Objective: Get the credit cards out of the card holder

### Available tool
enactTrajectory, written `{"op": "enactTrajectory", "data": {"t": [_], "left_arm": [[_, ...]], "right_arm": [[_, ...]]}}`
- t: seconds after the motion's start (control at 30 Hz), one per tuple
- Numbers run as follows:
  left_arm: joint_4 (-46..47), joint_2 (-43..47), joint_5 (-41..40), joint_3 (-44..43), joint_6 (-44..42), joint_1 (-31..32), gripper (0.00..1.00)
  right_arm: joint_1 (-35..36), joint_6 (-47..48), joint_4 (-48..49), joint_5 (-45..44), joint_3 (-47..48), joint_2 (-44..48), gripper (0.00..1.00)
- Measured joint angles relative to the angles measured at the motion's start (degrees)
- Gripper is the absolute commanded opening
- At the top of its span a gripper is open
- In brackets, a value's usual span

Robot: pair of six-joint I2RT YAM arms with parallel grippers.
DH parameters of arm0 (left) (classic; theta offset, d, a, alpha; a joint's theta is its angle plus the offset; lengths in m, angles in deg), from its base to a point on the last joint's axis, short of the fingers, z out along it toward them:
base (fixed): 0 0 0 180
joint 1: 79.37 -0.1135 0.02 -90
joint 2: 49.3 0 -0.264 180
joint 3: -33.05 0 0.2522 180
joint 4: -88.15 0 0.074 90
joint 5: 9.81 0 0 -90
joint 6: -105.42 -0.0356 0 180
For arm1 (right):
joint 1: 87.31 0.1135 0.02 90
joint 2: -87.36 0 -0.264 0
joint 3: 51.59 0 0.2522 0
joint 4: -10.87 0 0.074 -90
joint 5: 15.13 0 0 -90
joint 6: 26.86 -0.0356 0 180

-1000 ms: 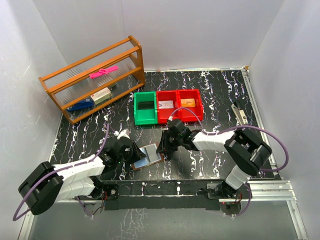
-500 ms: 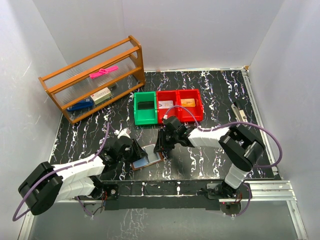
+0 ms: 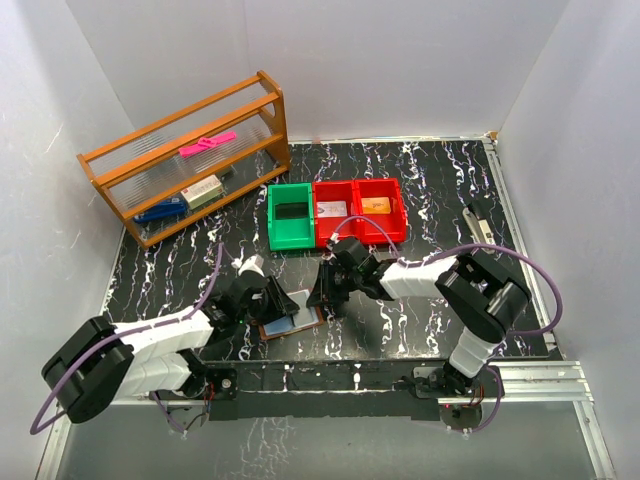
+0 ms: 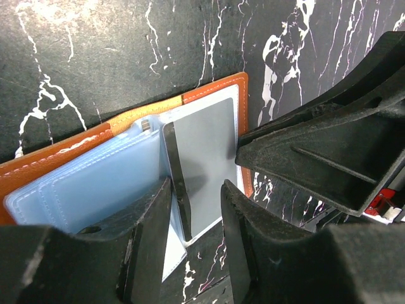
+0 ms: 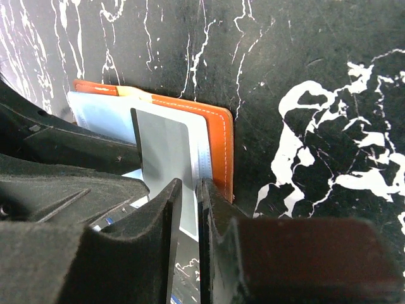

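Two end effectors meet over the card holder (image 3: 291, 326), which lies open and flat on the counter (image 3: 430, 185) directly beneath both sets of fingers. The right end effector (image 5: 188, 190) has its fingers drawn almost together on a silver-grey card (image 5: 163, 149) but is not gripping it. The card runs forward from those fingers and stands tilted, with one long edge lifted off the holder's pale blue pockets (image 5: 98, 114). Just past the right fingertips, the holder's brown-orange stitched rim lies against the counter.

The left end effector (image 4: 193, 202) is parted and holds nothing. The same card's thin dark edge rises in the gap between its fingers, closer to one of them, and whether it touches that pad cannot be told. Ahead of the left fingertips lie the blue pockets, and the right end effector's black body crowds in from the far side.

Well beyond the right end effector a green bin (image 3: 291, 213) and two red bins (image 3: 358, 208) stand in a row.
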Motion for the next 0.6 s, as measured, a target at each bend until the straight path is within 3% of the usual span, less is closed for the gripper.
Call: {"op": "enactTrajectory", "data": {"t": [0.13,0.4,0.6], "left_arm": [[1.3,-1.0,0.6,-0.1,-0.3,0.0,0.37],[0.7,-6.2,1.5,-3.5,-4.3,-0.7,0.00],[-0.2,-7.9,2.2,-5.6,-6.6,-0.7,0.00]], "right_arm": [[-0.2,-1.0,1.0,0.1,-0.8,0.3,0.15],[-0.7,-1.0,0.6,-0.9,-2.5,2.4,0.15],[-0.6,-1.4,-1.2,-3.4,-3.4,4.4,0.17]]}}
